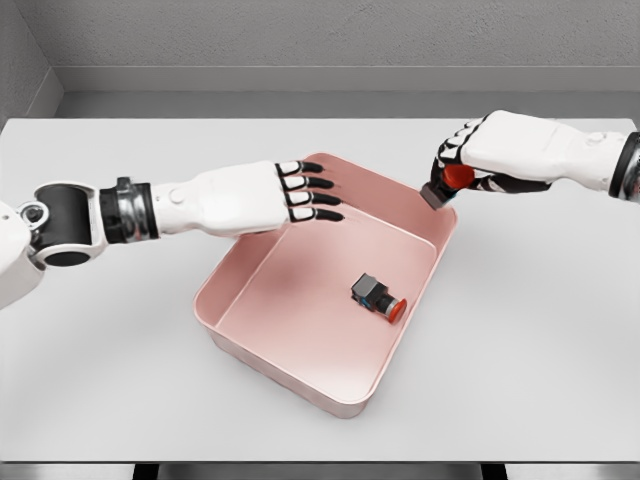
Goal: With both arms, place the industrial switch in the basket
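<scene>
A pink basket [232, 330] lies at an angle in the middle of the white table. Inside it, toward the right wall, lies one industrial switch [378, 296], a dark grey block with a red button. My right hand [452, 165] hovers over the basket's far right corner, its fingers curled around a second industrial switch [450, 183] with a red button and grey body. My left hand [318, 198] reaches in from the left with fingers stretched out flat over the basket's far left rim, holding nothing.
The white table [120, 370] runs to a dark front edge at the bottom of the view. A grey wall stands behind its far edge.
</scene>
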Available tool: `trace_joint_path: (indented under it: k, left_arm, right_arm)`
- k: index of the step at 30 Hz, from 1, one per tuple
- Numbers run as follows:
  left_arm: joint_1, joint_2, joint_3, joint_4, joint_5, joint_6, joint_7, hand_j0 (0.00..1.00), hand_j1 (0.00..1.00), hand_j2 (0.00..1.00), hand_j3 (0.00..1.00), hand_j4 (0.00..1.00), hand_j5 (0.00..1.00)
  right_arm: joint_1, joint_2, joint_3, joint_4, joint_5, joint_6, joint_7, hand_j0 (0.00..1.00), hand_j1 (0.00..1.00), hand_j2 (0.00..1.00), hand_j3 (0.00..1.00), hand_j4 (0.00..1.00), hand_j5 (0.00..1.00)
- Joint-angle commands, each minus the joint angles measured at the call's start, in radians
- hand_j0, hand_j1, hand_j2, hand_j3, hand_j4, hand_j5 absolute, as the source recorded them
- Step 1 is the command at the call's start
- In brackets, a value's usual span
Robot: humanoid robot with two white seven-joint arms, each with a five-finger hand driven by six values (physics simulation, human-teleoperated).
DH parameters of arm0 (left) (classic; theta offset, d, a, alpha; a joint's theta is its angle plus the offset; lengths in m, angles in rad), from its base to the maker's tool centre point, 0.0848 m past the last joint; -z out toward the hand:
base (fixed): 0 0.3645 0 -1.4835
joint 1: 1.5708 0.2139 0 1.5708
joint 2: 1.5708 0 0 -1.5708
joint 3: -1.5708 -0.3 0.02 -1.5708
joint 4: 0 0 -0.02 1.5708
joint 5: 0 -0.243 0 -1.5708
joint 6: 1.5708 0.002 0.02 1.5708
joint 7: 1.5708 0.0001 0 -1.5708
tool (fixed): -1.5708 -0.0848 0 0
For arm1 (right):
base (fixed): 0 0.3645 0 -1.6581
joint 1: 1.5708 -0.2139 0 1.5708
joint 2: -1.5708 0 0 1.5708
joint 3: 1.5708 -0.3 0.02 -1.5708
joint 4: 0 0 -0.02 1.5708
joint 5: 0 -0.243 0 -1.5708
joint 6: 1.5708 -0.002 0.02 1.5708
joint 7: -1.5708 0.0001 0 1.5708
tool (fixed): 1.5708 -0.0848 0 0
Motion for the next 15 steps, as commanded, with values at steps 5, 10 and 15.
trace_joint_path:
  k: [5,10,15]
  left_arm:
    - [0.008,0.120,0.024,-0.008,0.065,0.000,0.002,1.00,1.00,1.00,1.00,1.00,1.00]
    - [0.086,0.204,0.085,-0.006,0.085,0.000,0.002,1.00,1.00,1.00,1.00,1.00,1.00]
    - [0.135,0.256,0.122,-0.006,0.108,0.000,0.002,1.00,1.00,1.00,1.00,1.00,1.00]
  right_arm:
    - [-0.018,0.023,0.041,0.001,-0.004,-0.079,0.000,0.54,0.54,0.54,0.54,0.54,0.54]
    - [-0.083,0.071,0.133,-0.001,-0.004,-0.082,0.000,0.54,0.54,0.54,0.54,0.54,0.54]
    - [-0.087,0.079,0.143,0.001,-0.004,-0.080,0.000,0.73,0.73,0.73,0.73,0.73,0.73]
